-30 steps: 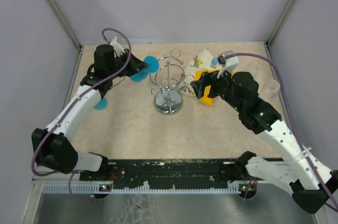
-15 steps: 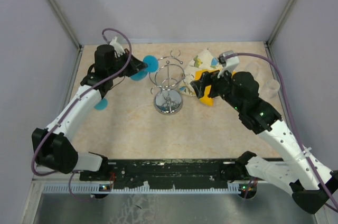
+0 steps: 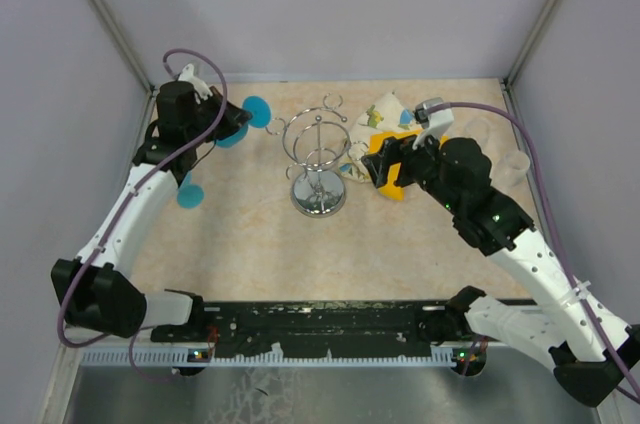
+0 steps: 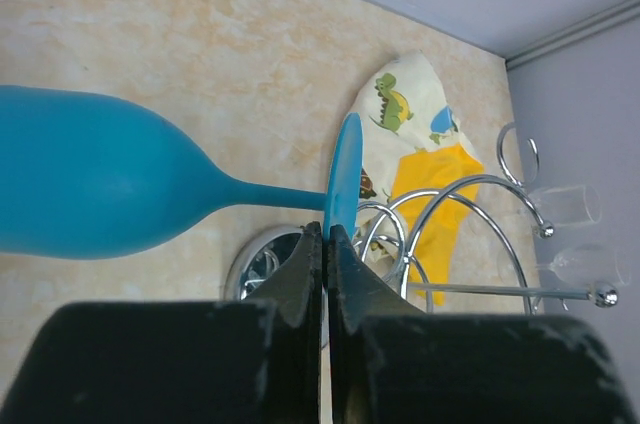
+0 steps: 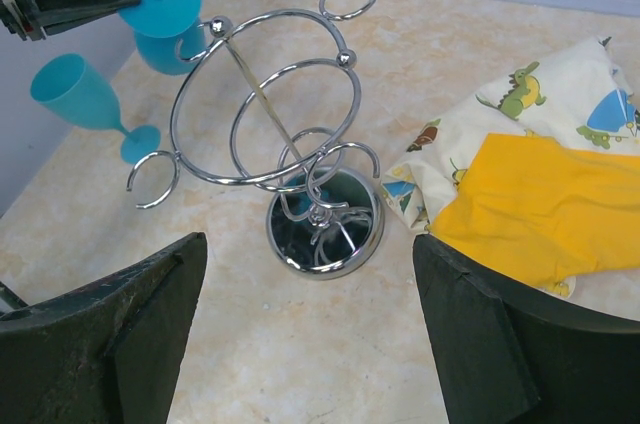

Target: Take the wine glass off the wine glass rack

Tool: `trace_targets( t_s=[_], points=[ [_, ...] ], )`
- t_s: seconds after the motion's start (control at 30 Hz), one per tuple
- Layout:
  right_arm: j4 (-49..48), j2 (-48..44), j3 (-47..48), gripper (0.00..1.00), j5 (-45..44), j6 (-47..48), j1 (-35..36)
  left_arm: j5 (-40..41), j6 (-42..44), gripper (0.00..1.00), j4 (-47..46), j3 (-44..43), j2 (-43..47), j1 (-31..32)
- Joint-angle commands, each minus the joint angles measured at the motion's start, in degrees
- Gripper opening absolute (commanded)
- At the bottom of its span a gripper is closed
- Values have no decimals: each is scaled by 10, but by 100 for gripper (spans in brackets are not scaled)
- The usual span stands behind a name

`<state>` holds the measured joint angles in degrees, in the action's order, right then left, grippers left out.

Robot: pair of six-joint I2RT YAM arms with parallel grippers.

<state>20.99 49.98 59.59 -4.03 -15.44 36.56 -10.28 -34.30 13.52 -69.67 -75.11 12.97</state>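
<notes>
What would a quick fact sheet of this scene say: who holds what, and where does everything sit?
Left gripper: shut on the foot of a blue glass
Held glass: upside down in the air, left of the rack, clear of its wire arms
Right gripper: open, holding nothing, hovering to the right of the rack
Second blue glass: upright on the table, left of the rack
Cloths: one dinosaur-print, one yellow, crumpled to the right of the rack

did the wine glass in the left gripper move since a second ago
Yes. The wine glass has shifted left, away from the wine glass rack, which stayed put; its foot now sits clear of the loops.
</notes>
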Motion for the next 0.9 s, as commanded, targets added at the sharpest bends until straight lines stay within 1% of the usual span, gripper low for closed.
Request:
trace_targets(
  t_s=[0.0, 0.1, 0.27, 0.57, 0.67, 0.73, 0.87],
  points=[
    [-21, -13, 0, 84, -1, 9, -6, 33, 38, 0, 14, -26, 14, -6],
    [-22, -15, -2, 84, -1, 8, -6, 57, 67, 0, 28, -39, 14, -7],
    [-29, -12, -6, 84, 3, 9, -6, 128, 117, 0, 54, -51, 24, -6],
    [-31, -7, -7, 84, 10, 7, -7, 189, 149, 0, 62, -48, 35, -6],
    [-32, -12, -7, 84, 16, 5, -8, 187, 159, 0, 61, -48, 44, -7],
    [-40, -12, -6, 84, 35, 2, -8, 167, 161, 0, 59, -49, 55, -6],
    [-65, 4, 0, 82, 129, 5, -7, 112, 153, 0, 61, -63, 91, -6]
  ],
)
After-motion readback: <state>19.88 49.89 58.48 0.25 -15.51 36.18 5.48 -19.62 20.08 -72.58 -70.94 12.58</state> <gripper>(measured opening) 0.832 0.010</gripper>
